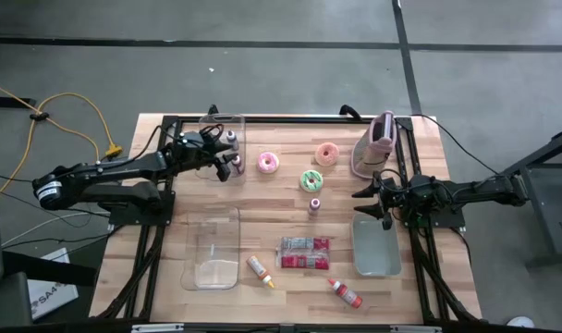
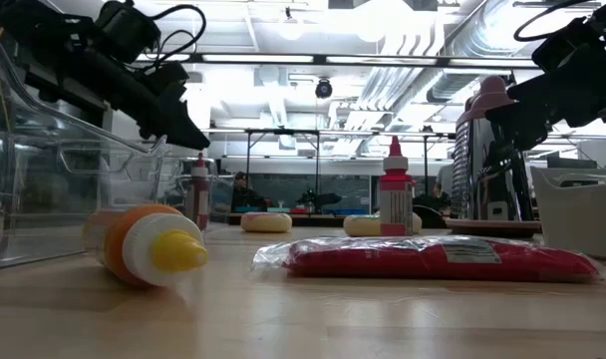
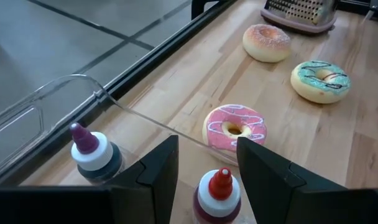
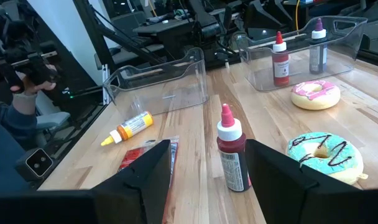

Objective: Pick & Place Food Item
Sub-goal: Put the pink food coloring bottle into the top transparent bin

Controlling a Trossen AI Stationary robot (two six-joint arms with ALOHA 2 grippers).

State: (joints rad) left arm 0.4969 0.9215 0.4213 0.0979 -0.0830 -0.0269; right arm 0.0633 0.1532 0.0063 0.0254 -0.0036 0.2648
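1. The left pincer hung over the far clear bin at the back left of the counter, its jaws standing apart and holding nothing.
2. Directly below and between those jaws stood a red-capped bottle inside that bin, with a purple-capped bottle just beside it. The bin seemed to be keeping the sauce bottles upright and together.
3. The pink donut lay flat on the counter just outside the bin's transparent wall, ahead of the left pincer and near it. If this was the food item meant, the bin wall stood between it and the jaws, so a reach would likely have to clear the rim first.
4. The green donut and the peach donut lay farther toward the middle, well apart from the left pincer.
5. The right pincer hovered above the counter on the right, jaws wide and empty, beside the grey tray and near the grater.
6. A dark red bottle stood upright straight in front of the right pincer, near but not touched, with the green donut just off to one side.
7. The second clear bin, a yellow-capped bottle, a red packet and another small bottle lay along the near side, away from both pincers.
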